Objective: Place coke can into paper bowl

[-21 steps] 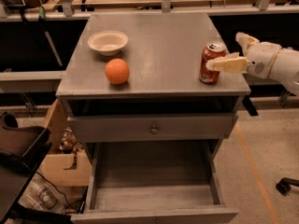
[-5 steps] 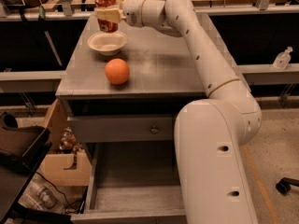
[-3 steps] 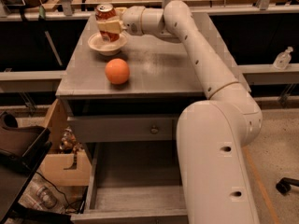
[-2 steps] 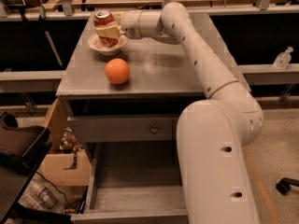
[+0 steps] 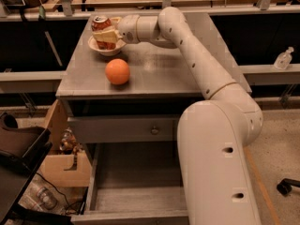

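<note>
A glossy red metal coke can (image 5: 100, 23) with a silver top was being released by the smooth cream plastic gripper (image 5: 105, 34) in a matt off-white paper bowl (image 5: 112, 50). The tabletop (image 5: 187, 74) was dull grey metal, and the orange ball (image 5: 117, 71) looked smooth and matt.

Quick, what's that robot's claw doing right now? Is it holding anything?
The gripper: opening around the can, releasing it upright at the bowl.
</note>
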Tool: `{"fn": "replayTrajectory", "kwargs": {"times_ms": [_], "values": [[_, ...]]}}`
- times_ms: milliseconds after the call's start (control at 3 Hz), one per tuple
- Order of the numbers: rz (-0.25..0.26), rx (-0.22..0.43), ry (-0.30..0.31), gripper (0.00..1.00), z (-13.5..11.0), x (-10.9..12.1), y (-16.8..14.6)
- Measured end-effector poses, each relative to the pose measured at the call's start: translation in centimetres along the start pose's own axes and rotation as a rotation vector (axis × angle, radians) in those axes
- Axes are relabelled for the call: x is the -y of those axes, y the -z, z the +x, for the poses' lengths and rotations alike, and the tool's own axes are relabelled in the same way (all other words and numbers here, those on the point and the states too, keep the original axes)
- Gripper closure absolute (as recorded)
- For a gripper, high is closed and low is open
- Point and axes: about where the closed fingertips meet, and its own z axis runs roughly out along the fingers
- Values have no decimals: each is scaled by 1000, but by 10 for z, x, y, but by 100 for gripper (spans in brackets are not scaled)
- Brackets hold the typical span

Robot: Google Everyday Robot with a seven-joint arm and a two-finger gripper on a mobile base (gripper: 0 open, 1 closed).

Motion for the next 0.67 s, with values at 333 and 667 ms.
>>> {"fn": "replayTrajectory", "kwargs": {"times_ms": [333, 667], "values": [[-5, 0, -1, 54, 0, -2, -3], [-10, 1, -2, 31, 1, -4, -7]]}}
